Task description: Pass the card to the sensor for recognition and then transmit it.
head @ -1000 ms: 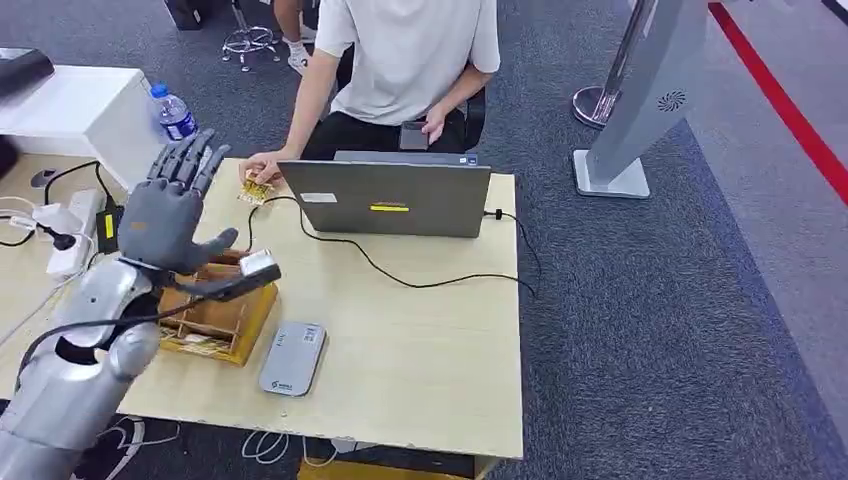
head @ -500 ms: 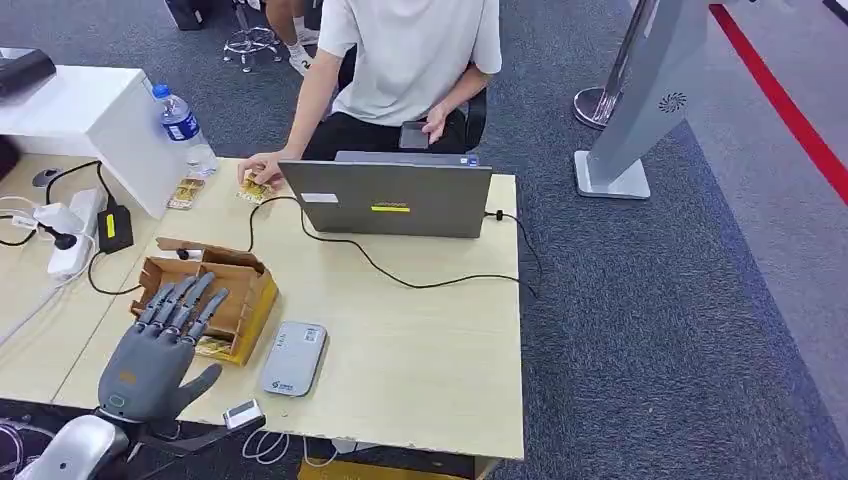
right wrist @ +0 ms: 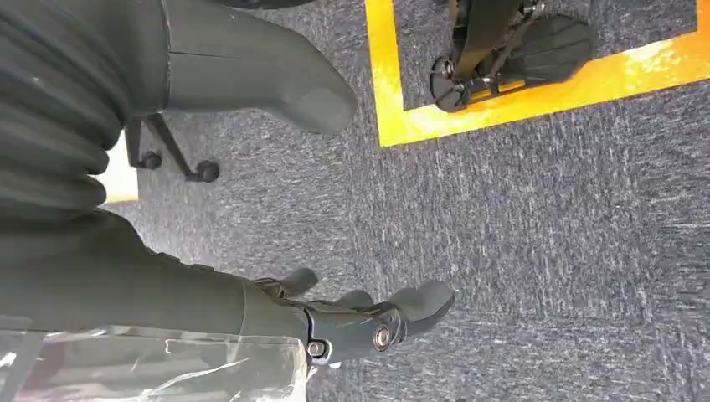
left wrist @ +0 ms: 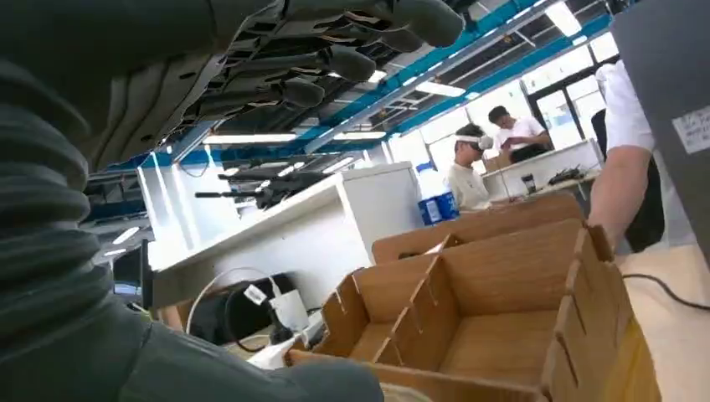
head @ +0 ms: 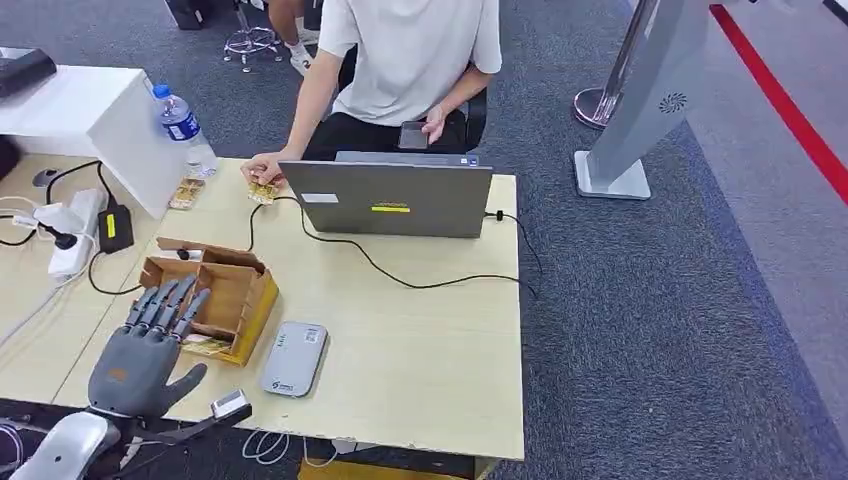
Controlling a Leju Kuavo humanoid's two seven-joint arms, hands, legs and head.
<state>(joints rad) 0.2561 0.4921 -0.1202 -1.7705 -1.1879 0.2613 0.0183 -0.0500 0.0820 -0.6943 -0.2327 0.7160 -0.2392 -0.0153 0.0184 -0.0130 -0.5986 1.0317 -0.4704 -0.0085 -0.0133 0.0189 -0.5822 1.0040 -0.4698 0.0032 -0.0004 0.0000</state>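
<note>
A grey card reader (head: 293,358) lies flat near the table's front edge. Left of it stands an open cardboard box (head: 255,300) with dividers and some yellow cards at its front. My left hand (head: 140,360) hovers at the table's front left edge, fingers straight and spread, pointing at the box and holding nothing. In the left wrist view its fingers (left wrist: 335,59) stretch out above the box (left wrist: 502,276). A gold card (head: 186,192) lies by the water bottle. Another gold card (head: 263,191) lies under a person's hand (head: 262,166). My right hand (right wrist: 209,293) hangs over the carpet, holding nothing.
A grey laptop (head: 385,198) stands at the table's far side, with a seated person behind it. Its black cable (head: 400,280) crosses the tabletop. A water bottle (head: 181,125), a white box (head: 90,110) and a power strip (head: 70,230) are at the left.
My left hand has come down from a raised position above the box to the table's front left edge. The person's hand has shifted the far card slightly.
</note>
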